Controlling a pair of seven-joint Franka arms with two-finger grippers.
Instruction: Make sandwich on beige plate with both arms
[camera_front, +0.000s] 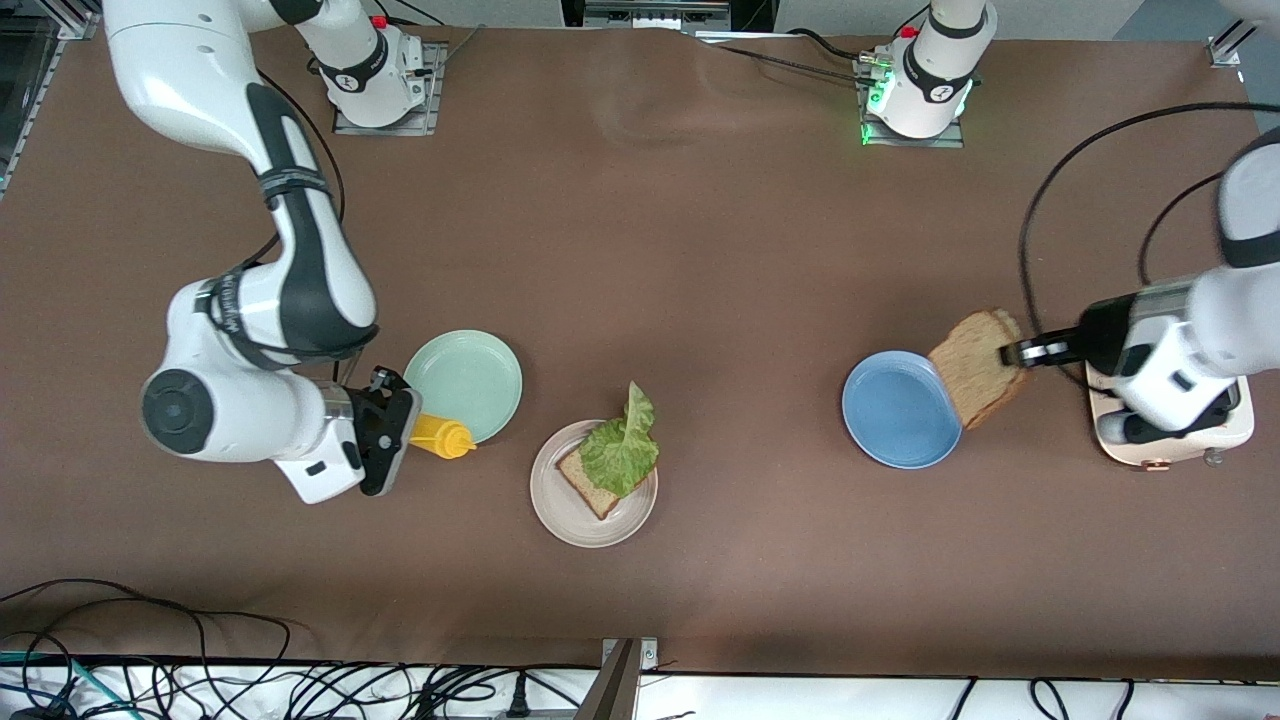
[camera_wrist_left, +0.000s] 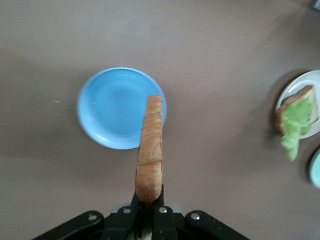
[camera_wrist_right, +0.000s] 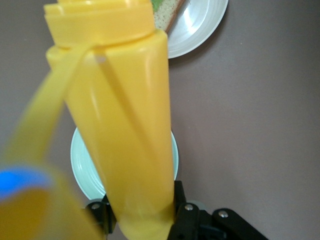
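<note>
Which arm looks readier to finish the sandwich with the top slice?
Probably the left: its gripper already holds a bread slice over the blue plate's edge. The right gripper holds a yellow bottle.

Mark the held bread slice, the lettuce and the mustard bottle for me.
held bread slice (camera_front: 975, 365), front view, middle of its face.
lettuce (camera_front: 622, 452), front view, leaf centre.
mustard bottle (camera_wrist_right: 125, 125), right wrist view, body.
</note>
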